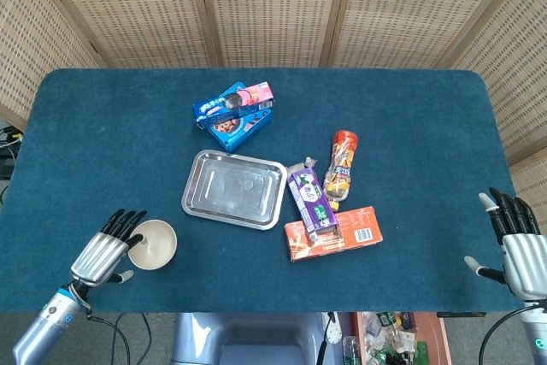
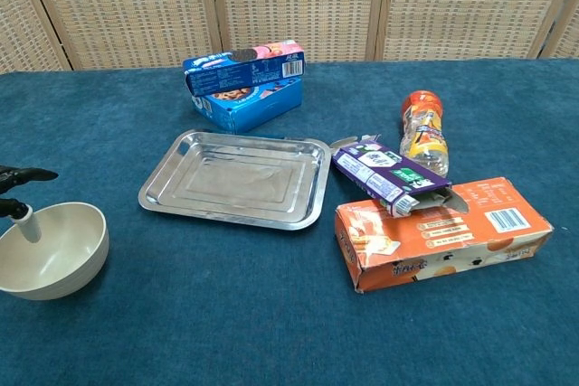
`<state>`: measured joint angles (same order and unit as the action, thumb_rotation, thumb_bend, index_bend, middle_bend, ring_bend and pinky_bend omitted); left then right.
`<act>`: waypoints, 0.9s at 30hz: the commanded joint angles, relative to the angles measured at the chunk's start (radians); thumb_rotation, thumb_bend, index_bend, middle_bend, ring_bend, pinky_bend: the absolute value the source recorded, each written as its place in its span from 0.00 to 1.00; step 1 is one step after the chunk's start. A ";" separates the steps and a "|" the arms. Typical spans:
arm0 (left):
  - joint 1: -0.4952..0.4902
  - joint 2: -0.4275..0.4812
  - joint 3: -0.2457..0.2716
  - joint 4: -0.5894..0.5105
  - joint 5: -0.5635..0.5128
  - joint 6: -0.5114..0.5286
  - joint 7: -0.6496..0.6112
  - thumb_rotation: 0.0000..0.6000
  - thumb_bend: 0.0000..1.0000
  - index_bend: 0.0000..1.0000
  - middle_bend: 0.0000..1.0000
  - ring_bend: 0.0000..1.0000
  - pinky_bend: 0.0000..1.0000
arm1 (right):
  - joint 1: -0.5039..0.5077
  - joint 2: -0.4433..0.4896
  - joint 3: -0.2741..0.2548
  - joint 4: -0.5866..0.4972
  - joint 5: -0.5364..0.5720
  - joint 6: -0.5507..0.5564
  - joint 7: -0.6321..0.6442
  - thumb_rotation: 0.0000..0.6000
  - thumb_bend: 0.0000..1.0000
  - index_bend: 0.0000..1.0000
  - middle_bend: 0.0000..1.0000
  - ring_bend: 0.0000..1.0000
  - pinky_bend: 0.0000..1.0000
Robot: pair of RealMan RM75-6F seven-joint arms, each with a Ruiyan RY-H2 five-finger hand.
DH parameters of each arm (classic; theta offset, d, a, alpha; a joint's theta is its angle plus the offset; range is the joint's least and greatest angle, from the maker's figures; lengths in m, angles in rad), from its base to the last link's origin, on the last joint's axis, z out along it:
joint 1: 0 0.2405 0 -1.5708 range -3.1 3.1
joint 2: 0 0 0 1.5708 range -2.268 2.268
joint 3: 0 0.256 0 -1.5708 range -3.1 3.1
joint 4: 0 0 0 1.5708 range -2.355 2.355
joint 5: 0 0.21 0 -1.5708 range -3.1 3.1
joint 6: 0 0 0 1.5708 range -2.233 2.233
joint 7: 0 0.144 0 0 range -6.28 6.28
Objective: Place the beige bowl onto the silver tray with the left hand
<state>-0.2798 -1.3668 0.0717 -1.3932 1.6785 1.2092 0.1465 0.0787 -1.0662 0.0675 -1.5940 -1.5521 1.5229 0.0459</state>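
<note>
The beige bowl (image 1: pixel 154 244) (image 2: pixel 56 254) stands upright on the blue cloth near the table's front left. My left hand (image 1: pixel 107 250) is at the bowl's left rim with its fingers spread, and one fingertip (image 2: pixel 27 223) reaches over the rim into the bowl. It holds nothing. The silver tray (image 1: pixel 195 200) (image 2: pixel 176 189) lies empty to the right of the bowl and farther back. My right hand (image 1: pixel 518 247) hovers open off the table's front right corner, seen only in the head view.
A blue cookie box (image 1: pixel 236 114) (image 2: pixel 244 84) lies behind the tray. Right of the tray are a purple carton (image 1: pixel 311 203) (image 2: pixel 385 174), an orange box (image 1: pixel 334 233) (image 2: pixel 441 230) and an orange bottle (image 1: pixel 342 163) (image 2: pixel 423 131) on its side.
</note>
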 commanded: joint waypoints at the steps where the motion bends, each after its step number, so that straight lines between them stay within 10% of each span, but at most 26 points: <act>1: -0.008 -0.011 0.006 0.010 -0.003 -0.012 0.004 1.00 0.16 0.42 0.00 0.00 0.00 | 0.000 0.000 0.000 -0.001 0.000 -0.001 0.000 1.00 0.00 0.00 0.00 0.00 0.00; 12: -0.018 -0.026 0.010 0.024 -0.024 -0.021 0.014 1.00 0.37 0.55 0.00 0.00 0.00 | 0.002 -0.001 0.000 0.000 0.004 -0.007 -0.002 1.00 0.00 0.00 0.00 0.00 0.00; 27: -0.030 0.025 -0.026 -0.053 -0.028 0.047 0.010 1.00 0.40 0.65 0.00 0.00 0.00 | 0.005 -0.001 -0.001 0.000 0.009 -0.018 -0.002 1.00 0.00 0.00 0.00 0.00 0.00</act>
<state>-0.2997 -1.3623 0.0633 -1.4157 1.6545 1.2536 0.1591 0.0839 -1.0671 0.0665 -1.5940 -1.5438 1.5057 0.0443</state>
